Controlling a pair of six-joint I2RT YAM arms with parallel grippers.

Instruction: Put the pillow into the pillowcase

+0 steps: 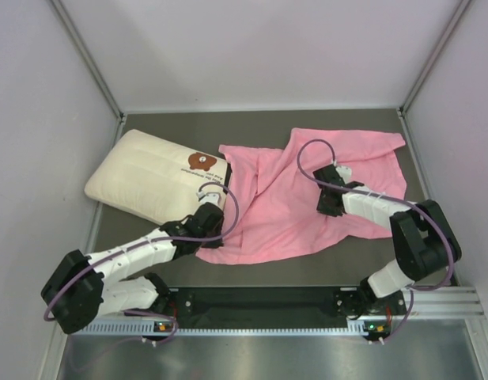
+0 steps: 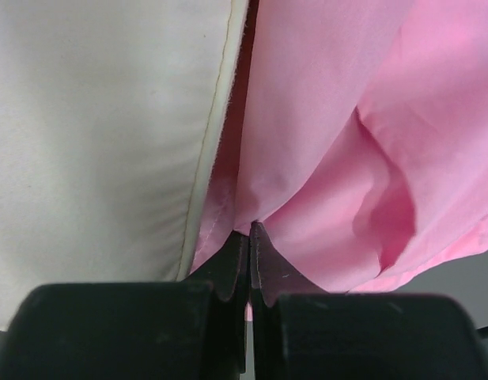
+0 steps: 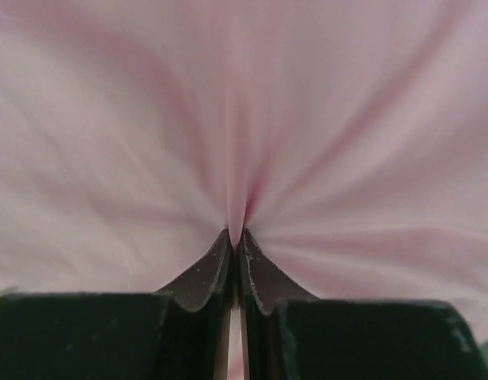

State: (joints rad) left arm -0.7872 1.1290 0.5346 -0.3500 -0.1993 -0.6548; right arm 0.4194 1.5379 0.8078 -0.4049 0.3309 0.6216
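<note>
The cream-white quilted pillow [image 1: 153, 176] lies at the left of the table, its printed end uncovered beside the pink pillowcase's [image 1: 291, 202] left edge. The pillowcase lies crumpled across the middle and right. My left gripper [image 1: 213, 207] is shut on the pillowcase's edge beside the pillow's near corner; in the left wrist view the left gripper [image 2: 250, 231] pinches pink fabric [image 2: 331, 142] next to the pillow's seam [image 2: 109, 134]. My right gripper [image 1: 331, 199] is shut on a pinch of pillowcase in its middle; in the right wrist view the right gripper [image 3: 237, 236] has fabric [image 3: 244, 119] gathered at the tips.
White walls enclose the table on the left, back and right. The dark table surface [image 1: 251, 127] shows behind the pillowcase. A metal rail [image 1: 267, 305] with the arm bases runs along the near edge.
</note>
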